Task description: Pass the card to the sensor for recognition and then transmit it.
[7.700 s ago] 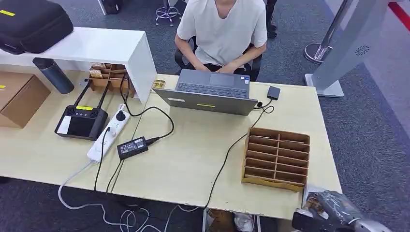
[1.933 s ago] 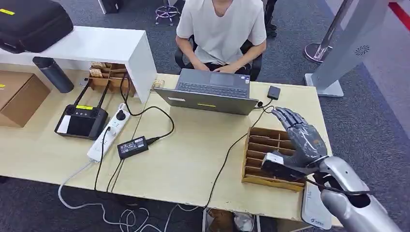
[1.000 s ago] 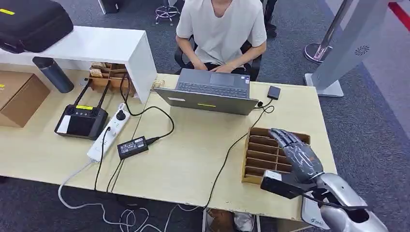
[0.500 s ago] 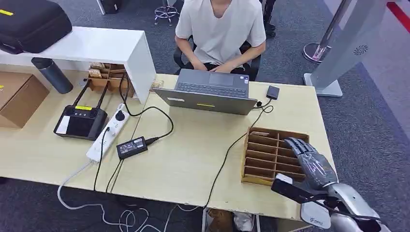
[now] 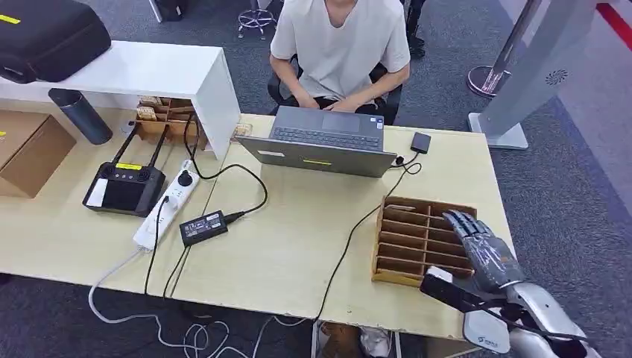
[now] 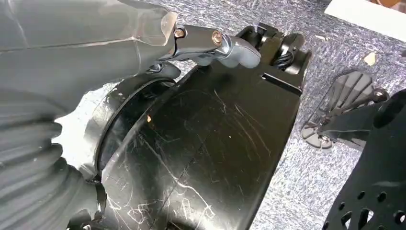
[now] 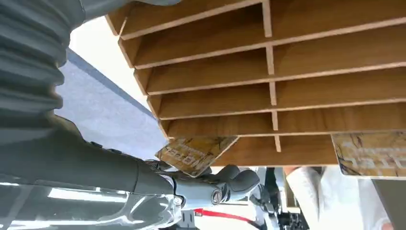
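Right hand [image 5: 481,246] over the rack [image 5: 408,237] at table's right edge, fingers spread, holding nothing. Card [image 7: 197,152] sits in the rack's end slot, just by the thumb [image 7: 229,183], long axis along the slot.

Brown wooden rack [image 5: 417,239], gold-patterned card [image 7: 196,152], grey laptop [image 5: 320,145].

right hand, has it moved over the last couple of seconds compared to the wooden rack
Yes. The right hand has pulled back from the far edge of the wooden rack toward the robot, and now sits over the rack's near right part.
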Tool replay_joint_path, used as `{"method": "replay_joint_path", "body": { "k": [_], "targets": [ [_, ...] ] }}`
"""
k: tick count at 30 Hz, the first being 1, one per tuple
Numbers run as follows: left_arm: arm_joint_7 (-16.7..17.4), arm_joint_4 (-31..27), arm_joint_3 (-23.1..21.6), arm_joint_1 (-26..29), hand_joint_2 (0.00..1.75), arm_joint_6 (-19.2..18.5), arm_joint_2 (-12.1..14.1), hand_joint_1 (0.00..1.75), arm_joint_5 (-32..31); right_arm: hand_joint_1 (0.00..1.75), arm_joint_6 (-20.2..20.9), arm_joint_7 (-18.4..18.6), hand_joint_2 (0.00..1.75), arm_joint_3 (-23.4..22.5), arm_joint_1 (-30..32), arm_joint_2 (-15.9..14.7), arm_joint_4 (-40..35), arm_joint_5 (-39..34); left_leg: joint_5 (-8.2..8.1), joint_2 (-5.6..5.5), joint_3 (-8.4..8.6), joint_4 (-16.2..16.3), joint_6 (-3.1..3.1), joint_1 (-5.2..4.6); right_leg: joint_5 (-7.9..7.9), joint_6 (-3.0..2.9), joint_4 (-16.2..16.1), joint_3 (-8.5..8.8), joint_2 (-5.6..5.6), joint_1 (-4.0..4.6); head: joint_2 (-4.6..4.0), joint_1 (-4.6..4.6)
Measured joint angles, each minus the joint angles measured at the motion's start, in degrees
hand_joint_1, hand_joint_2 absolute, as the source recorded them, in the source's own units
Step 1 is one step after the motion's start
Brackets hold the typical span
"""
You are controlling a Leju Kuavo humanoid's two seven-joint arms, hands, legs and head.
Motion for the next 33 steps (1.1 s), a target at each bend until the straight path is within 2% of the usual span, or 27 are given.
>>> {"method": "replay_joint_path", "body": {
  "k": [4,5,6,10,33],
  "targets": [
    [0.0,0.0,0.0,0.0,1.75,-0.04,0.0,0.0,0.0,0.0,-0.37,-0.2,1.75,0.0,-0.11,0.44,0.0,0.24,0.0,0.0,0.0,0.0,0.0,0.0,0.0,0.0,0.01,0.0,0.0,0.0,0.0,0.02],
    [0.0,0.0,-0.02,0.0,1.75,-0.13,0.0,0.0,0.0,1.38,-0.61,-0.44,1.75,0.0,-0.2,0.57,-0.02,0.33,0.0,0.0,0.0,0.0,0.0,0.0,0.0,0.0,0.01,0.0,0.0,0.0,0.0,0.02],
    [0.0,-0.02,0.0,0.0,1.75,-0.17,0.0,0.0,0.0,1.75,-0.98,-0.59,1.75,0.0,-0.29,0.68,-0.04,0.33,0.0,0.0,0.0,0.0,0.0,0.0,0.0,0.0,0.01,0.0,0.0,0.0,0.0,0.0],
    [0.0,-0.11,0.0,0.0,1.75,-0.37,0.0,0.0,0.0,1.75,-2.05,-1.09,1.75,-0.02,-0.45,1.16,-0.48,0.31,0.0,0.0,0.0,0.0,0.0,0.0,0.0,0.0,0.01,0.0,0.0,0.0,0.0,0.0],
    [0.0,-0.11,0.11,0.0,1.75,-1.03,0.0,0.0,0.0,1.75,-2.43,-1.51,1.75,-0.26,-0.54,1.51,-1.11,0.15,0.0,0.01,0.01,0.0,0.0,0.0,0.0,0.0,0.0,0.0,0.0,0.0,0.0,0.0]
  ]
}}
